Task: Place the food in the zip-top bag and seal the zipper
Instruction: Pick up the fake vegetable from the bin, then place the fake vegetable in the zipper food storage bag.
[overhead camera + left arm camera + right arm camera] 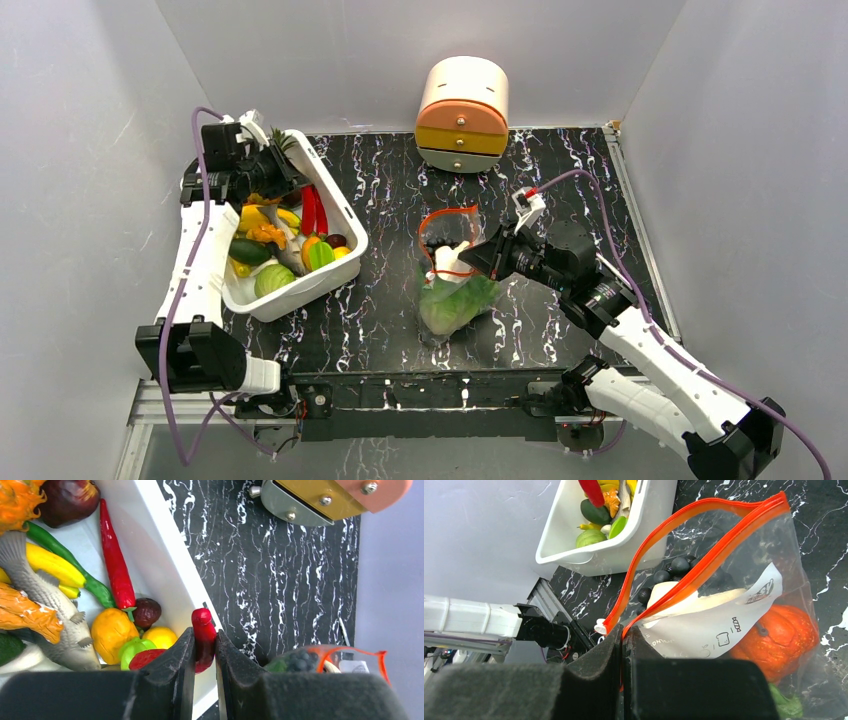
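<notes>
**Chilli in my left, bag mouth in my right**

My left gripper (205, 647) is over at the white tub (345, 222), and its fingers are clamped on a slim red chilli (203, 632). The chilli stands upright between my pads, right over the tub's near rim in my wrist view. A second chilli (115, 562) lies loose in the tub among the other toy produce.

On the other side, my right gripper (623, 635) is pinched tight on the zipper (704, 505) at one corner of the zip-top bag (452, 268). The bag sits mid-table on the black marbled table (380, 300), well apart from the tub. Its mouth gapes: the two red-orange strips bow away from each other in a wide loop.

Inside the bag I see the pale green cabbage (458, 302) at the bottom end. An orange-red fruit (784, 630) presses against the clear plastic, and a cluster of dark berries (674, 567) sits nearer the mouth. A peach-and-orange drawer box (462, 112) stands at the table's far edge.
</notes>
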You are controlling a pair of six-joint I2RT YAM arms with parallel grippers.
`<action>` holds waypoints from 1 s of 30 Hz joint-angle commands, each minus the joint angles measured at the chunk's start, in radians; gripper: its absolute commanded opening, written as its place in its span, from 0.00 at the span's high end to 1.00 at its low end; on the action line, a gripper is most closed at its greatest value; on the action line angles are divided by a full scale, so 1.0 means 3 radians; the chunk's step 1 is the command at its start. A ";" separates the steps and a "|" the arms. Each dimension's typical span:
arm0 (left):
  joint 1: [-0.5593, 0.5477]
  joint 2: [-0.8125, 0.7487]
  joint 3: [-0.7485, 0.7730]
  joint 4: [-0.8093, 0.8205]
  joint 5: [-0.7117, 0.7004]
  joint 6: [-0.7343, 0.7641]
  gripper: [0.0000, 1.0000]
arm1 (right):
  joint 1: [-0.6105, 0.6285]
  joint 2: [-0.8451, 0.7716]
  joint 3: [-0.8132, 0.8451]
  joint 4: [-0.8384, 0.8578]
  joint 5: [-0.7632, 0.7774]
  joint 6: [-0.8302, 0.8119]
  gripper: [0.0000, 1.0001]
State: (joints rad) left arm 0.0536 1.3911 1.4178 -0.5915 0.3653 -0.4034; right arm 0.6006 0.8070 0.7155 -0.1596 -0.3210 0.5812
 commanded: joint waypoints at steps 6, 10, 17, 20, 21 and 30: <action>-0.0045 -0.0353 0.0035 0.0135 0.1010 -0.0156 0.95 | 0.0002 -0.0055 0.0132 0.0185 -0.0052 -0.0106 1.00; -0.0150 -0.0417 -0.0171 0.0560 0.1457 -0.0418 0.94 | 0.0002 -0.0065 0.0105 0.0219 -0.0027 -0.0089 1.00; -0.0865 -0.0534 -0.0373 0.1535 0.1667 -0.1065 0.93 | 0.0002 -0.0086 0.0067 0.0372 -0.0087 -0.0086 1.00; -0.1143 -0.0531 -0.0526 0.2032 0.1604 -0.1405 0.93 | 0.0002 -0.0092 0.0047 0.0432 -0.0121 -0.0048 1.00; -0.1229 -0.0521 -0.0561 0.2137 0.1554 -0.1477 0.93 | 0.0002 -0.0088 0.0051 0.0432 -0.0132 -0.0046 1.00; -0.1673 -0.0448 -0.0909 0.3017 0.1347 -0.1910 0.92 | 0.0000 -0.0103 0.0000 0.0530 -0.0192 -0.0003 1.00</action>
State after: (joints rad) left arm -0.4004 1.2682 1.1927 0.1200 0.7910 -0.8780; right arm 0.6006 0.8047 0.7101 -0.1406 -0.3531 0.5743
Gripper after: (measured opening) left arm 0.158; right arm 0.008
